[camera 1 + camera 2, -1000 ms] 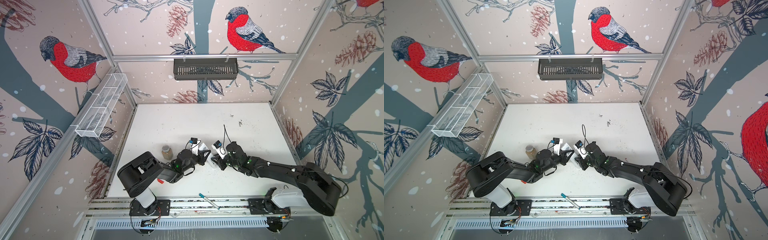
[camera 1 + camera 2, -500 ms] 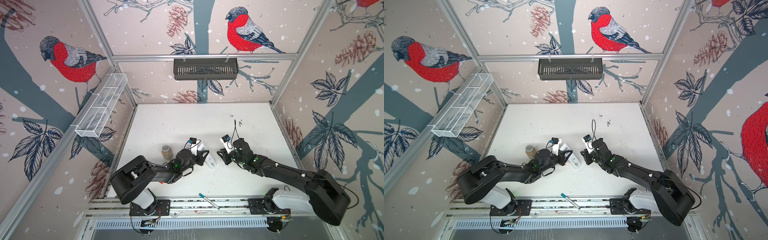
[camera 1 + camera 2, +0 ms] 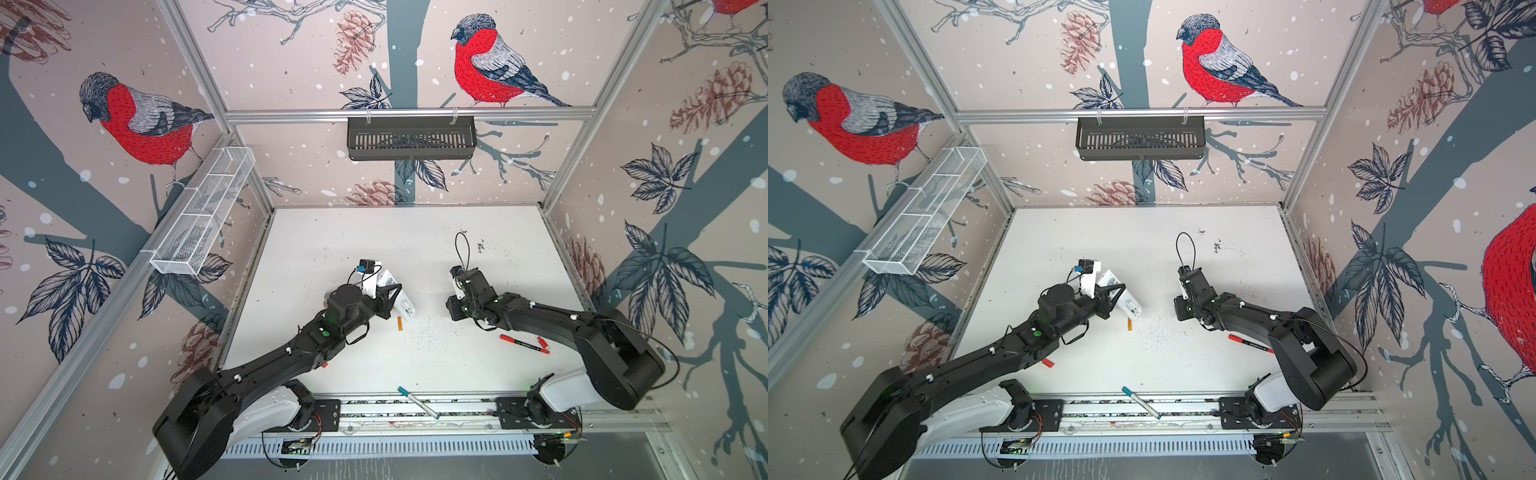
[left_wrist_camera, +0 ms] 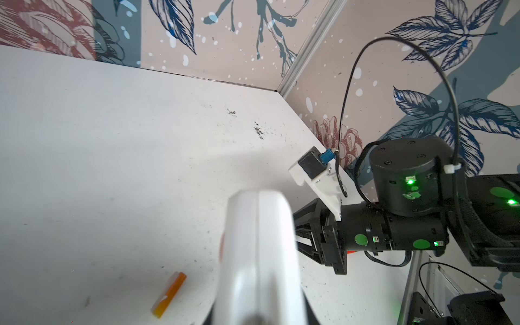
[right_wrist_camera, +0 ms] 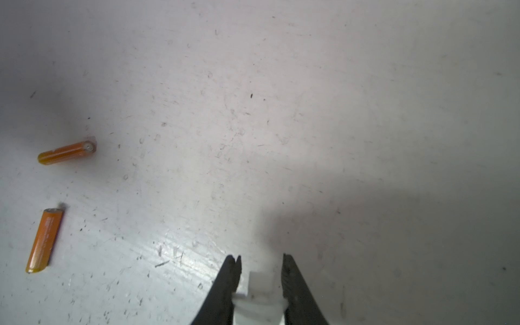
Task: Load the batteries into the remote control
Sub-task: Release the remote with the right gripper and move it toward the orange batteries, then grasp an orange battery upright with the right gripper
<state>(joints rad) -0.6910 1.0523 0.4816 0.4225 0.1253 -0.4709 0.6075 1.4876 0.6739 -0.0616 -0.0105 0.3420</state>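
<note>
while the slim white rectangular remote control (image 3: pixel 405 305) sits tilted in the clamped left gripper (image 3: pixel 390 291), two small orange cylindrical batteries (image 5: pixel 67 152) (image 5: pixel 45 240) lie beside it; right gripper (image 5: pixel 260 256), apart, pinches a white plastic piece (image 5: pixel 261 284), likely the cover. next: park it, grab a battery.
</note>
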